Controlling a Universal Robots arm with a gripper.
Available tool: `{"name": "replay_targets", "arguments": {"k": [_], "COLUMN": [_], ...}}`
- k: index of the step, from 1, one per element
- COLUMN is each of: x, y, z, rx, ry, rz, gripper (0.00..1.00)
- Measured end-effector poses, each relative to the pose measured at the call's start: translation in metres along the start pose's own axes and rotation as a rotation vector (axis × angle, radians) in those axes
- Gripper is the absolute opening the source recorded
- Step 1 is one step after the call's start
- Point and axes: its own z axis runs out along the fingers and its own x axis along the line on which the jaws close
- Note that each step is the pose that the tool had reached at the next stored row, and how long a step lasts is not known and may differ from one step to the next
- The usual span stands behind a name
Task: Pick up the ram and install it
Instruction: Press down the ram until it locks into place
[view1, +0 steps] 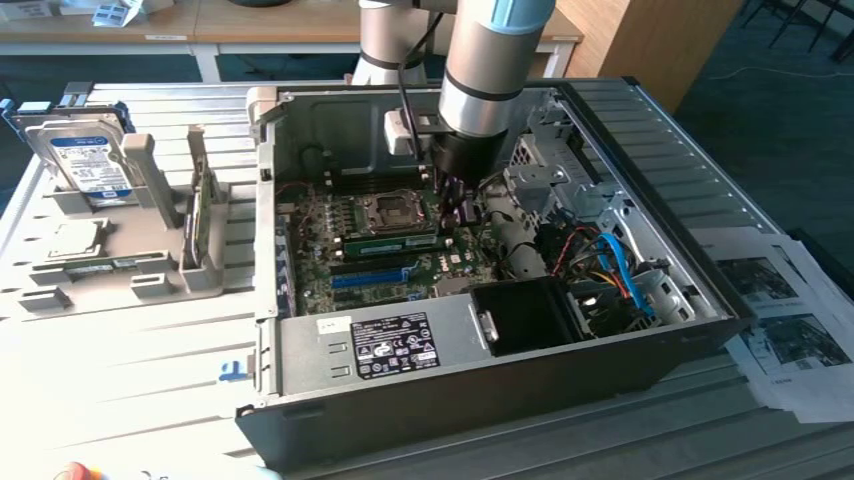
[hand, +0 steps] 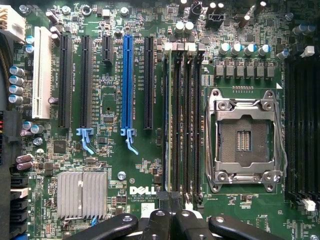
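In the exterior view, the arm reached down into the open case (view1: 641, 330) on the table (view1: 120, 380), its gripper (view1: 451, 188) low over the motherboard (view1: 347, 225). The ram (view1: 392, 243) lay seated in a slot just below the CPU socket (view1: 395, 208). A hard drive (view1: 88, 158) stood in a rack at the exterior view's left.

In the wrist view, the gripper (hand: 169, 200) was together, empty, above the ram (hand: 165, 125) standing edge-on in the leftmost memory slot.
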Motion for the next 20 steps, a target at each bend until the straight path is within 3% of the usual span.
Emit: {"name": "replay_targets", "arguments": {"k": [20], "x": [0.0001], "y": [-0.0001], "z": [0.0028], "rx": [-0.0001], "ry": [0.0004], "rz": [0.0], "gripper": [0.1]}}
